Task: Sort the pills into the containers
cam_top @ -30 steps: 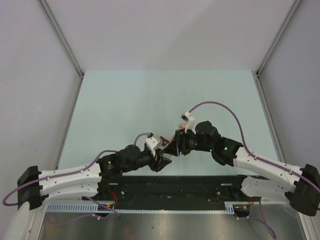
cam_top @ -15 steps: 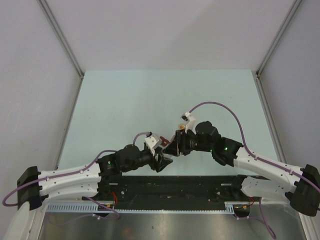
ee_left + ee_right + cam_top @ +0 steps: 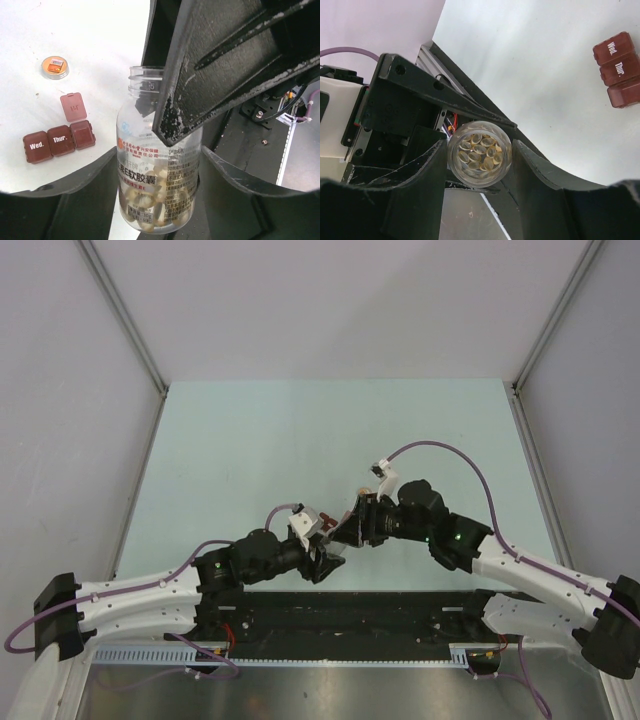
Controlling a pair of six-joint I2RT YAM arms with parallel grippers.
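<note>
A clear round bottle [image 3: 159, 165] with printed labels holds the pills [image 3: 480, 152], yellow-tan capsules heaped at its bottom. My right gripper [image 3: 480, 147] is shut on the bottle near its open mouth, and one of its fingers [image 3: 210, 65] crosses the neck in the left wrist view. The bottle's lower body sits between the jaws of my left gripper [image 3: 159, 155], which stands open with thin gaps at the sides. The containers [image 3: 59, 142] are a dark red pill box marked "Wed." and "Thur.", one lid [image 3: 73, 106] flipped up. Both grippers meet at the table's near middle [image 3: 340, 540].
A round cap with an orange top [image 3: 55, 67] lies on the table beyond the pill box. In the right wrist view the pill box [image 3: 620, 70] lies at the far right. The black rail [image 3: 340, 615] between the arm bases runs just in front of the grippers.
My left gripper's jaws have widened off the bottle. The right arm has shifted slightly to the right, still holding the bottle.
</note>
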